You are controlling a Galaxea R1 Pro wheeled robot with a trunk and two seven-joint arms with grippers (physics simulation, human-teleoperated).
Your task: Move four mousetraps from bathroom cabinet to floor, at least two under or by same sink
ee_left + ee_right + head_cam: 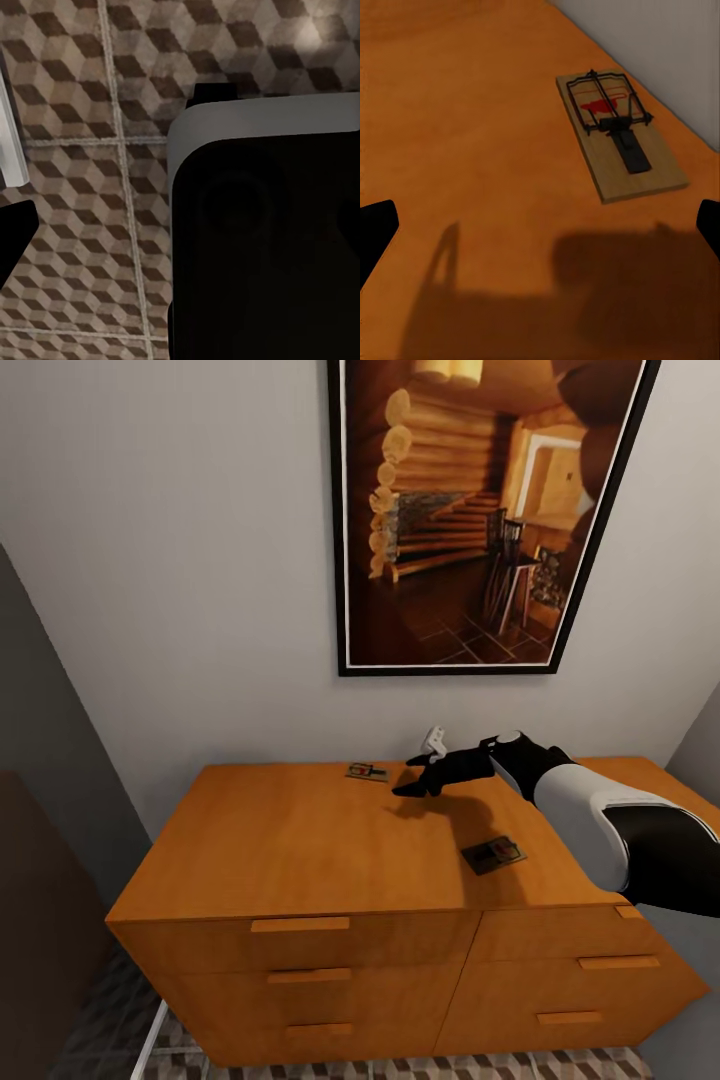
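The cabinet [300,840] fills the lower half of the head view, against the wall, with a picture [480,510] hanging above it at upper right. Two mousetraps lie on its top: the far trap [366,772] near the back edge at centre, the near trap [494,854] toward the front right. The right gripper [420,775] hangs between them, just right of the far trap. Floor [560,1066] shows along the bottom edge.

Two mousetraps lie flat on the cabinet [300,840] top: one [367,772] by its back edge, another [494,855] near its front edge
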